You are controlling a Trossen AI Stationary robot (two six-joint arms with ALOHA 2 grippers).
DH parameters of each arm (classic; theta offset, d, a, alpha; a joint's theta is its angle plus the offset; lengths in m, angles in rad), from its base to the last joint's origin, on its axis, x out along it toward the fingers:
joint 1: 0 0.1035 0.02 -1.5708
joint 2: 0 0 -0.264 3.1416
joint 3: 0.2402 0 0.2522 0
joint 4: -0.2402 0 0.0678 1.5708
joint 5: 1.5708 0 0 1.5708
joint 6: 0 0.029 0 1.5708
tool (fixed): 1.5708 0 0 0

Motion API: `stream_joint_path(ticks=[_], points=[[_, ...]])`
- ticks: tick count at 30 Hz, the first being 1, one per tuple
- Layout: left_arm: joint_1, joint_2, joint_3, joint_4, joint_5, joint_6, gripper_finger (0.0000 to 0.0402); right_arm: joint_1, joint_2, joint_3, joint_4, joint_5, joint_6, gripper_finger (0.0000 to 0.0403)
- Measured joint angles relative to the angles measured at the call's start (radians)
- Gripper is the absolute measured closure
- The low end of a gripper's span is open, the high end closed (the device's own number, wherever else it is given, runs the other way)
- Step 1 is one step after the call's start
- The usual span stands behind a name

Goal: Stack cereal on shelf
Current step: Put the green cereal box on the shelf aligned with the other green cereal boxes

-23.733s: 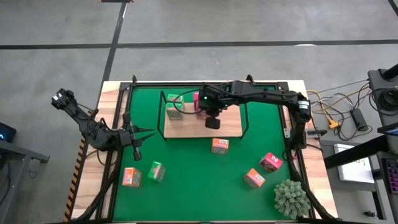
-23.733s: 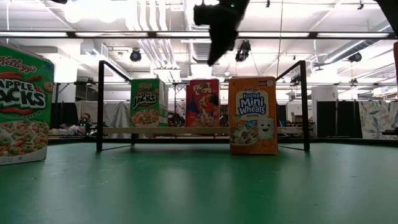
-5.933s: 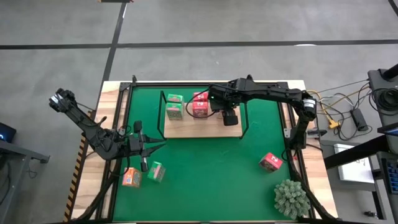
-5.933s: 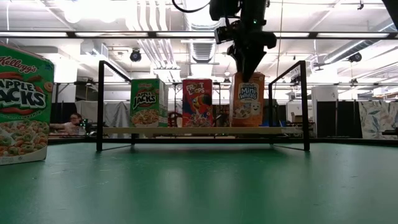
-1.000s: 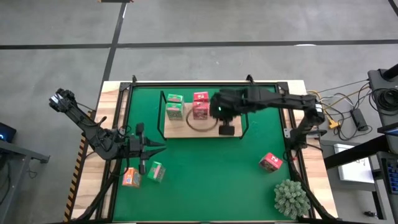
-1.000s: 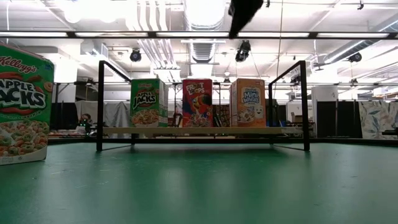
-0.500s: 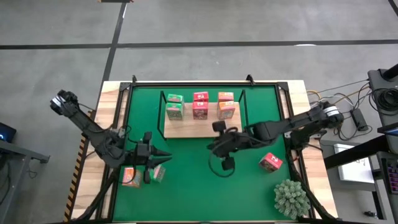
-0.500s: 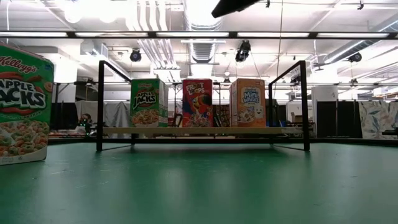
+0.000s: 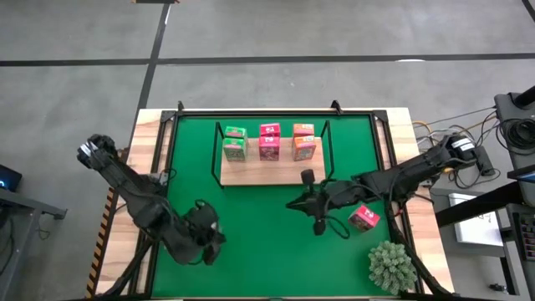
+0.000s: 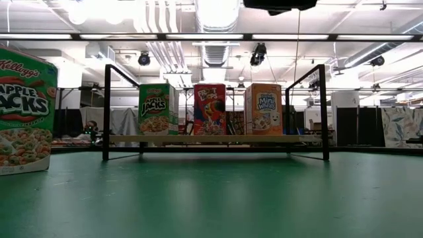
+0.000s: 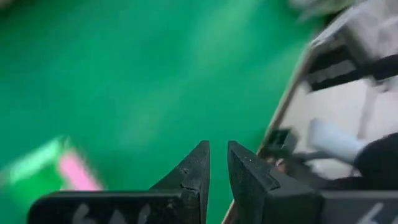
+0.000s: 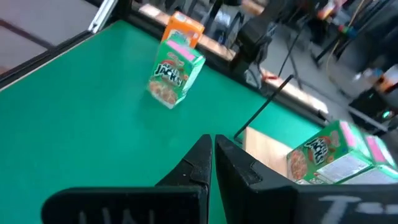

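My left jaws [image 9: 209, 242] hang well above the near left of the green mat [image 9: 259, 242], fingers nearly touching and empty, covering the spot where a green cereal box [image 12: 176, 73] and an orange one [image 12: 184, 29] stand. Beyond and between both my jaws, the shelf [image 9: 272, 171] carries green [image 9: 235, 142], pink-red [image 9: 269, 140] and orange [image 9: 304, 141] boxes in a row. My right jaws [image 9: 308, 203] hover in front of the shelf, closed on nothing, a pink-red box [image 9: 363, 218] just beside them.

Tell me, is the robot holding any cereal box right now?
No. The left gripper and the right gripper are both shut with nothing between their fingers, over the green mat.
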Motion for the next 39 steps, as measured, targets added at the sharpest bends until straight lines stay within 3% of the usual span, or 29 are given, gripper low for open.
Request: stream_joint_path(ticks=[5,9,13,16,20,24,39], points=[[-0.007,0.153,0.171,-0.302,0.123,-0.246,0.0358,0.0,-0.075,-0.099,0.148,0.003,-0.055,0.0392],[-0.007,0.235,0.25,-0.465,0.252,-0.358,0.033,0.0,-0.12,-0.12,0.152,0.0,-0.09,0.0392],[0.001,0.259,0.266,-0.557,0.271,-0.389,0.0276,0.0,-0.158,-0.121,0.148,-0.001,-0.108,0.0392],[0.014,0.256,0.246,-0.612,0.225,-0.404,0.0231,0.0,-0.189,-0.121,0.09,-0.004,-0.1,0.0392],[0.04,0.242,0.202,-0.613,0.164,-0.406,0.0183,0.0,-0.205,-0.126,0.052,-0.004,-0.085,0.0392],[0.064,0.237,0.153,-0.573,0.154,-0.406,0.0161,0.0,-0.204,-0.126,0.05,-0.004,-0.093,0.0392],[0.069,0.235,0.077,-0.455,0.172,-0.434,0.0169,0.0,-0.202,-0.126,0.018,-0.004,-0.101,0.0392]])
